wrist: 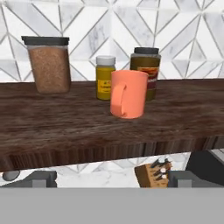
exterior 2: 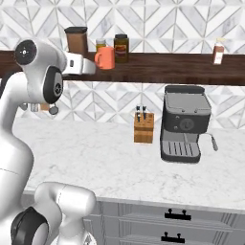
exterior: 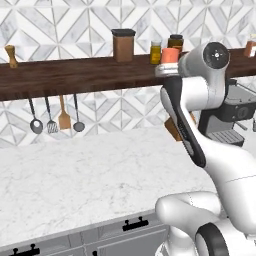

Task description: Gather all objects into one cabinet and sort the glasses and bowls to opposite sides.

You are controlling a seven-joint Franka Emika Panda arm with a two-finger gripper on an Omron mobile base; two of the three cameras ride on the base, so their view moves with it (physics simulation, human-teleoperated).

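1. An orange mug (wrist: 128,93) stands upright on the long brown shelf (wrist: 65,127), its handle turned to the left in the hand view.
2. Just behind the mug are 2 jars: a small yellow jar (wrist: 105,78) with a white lid to its left and a darker jar (wrist: 146,72) with a black lid to its right. From here I cannot tell whether either touches the mug.
3. Further left on the shelf, apart from the mug, stands a tall canister (wrist: 47,64) of brown grains with a dark lid.
4. The gripper (exterior 2: 91,64) is level with the shelf top, just short of the mug, pointing at it. Its jaws stand wide apart with nothing between them; the 2 dark fingertips (wrist: 41,178) show at the bottom of the hand view, well to either side.
5. In the left base view, 4 utensils (exterior: 56,120) hang from hooks under the shelf.
6. On the white marble counter (exterior 2: 105,162) below, a wooden knife block (exterior 2: 144,127) sits beside a dark coffee machine (exterior 2: 184,123).
7. A small bottle (exterior 2: 218,51) stands far along the shelf to the right, well apart from the mug.
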